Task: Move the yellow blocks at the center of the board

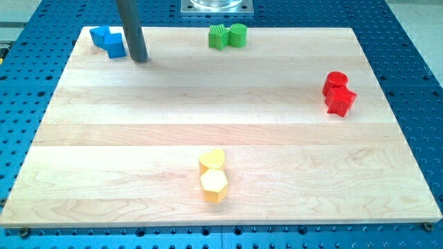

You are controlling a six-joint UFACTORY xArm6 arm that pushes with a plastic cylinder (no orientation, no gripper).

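Two yellow blocks sit touching near the view's bottom middle: a yellow heart-like block (212, 160) and just below it a yellow hexagonal block (214, 185). My tip (140, 59) is the lower end of a dark rod at the view's top left, just right of the blue blocks and far from the yellow ones.
Two blue blocks (109, 40) lie touching at the top left corner of the wooden board (221, 97). A green star-like block (219, 36) and a green cylinder (238, 34) sit at the top middle. A red cylinder (336, 81) and a red star-like block (341, 101) sit at the right.
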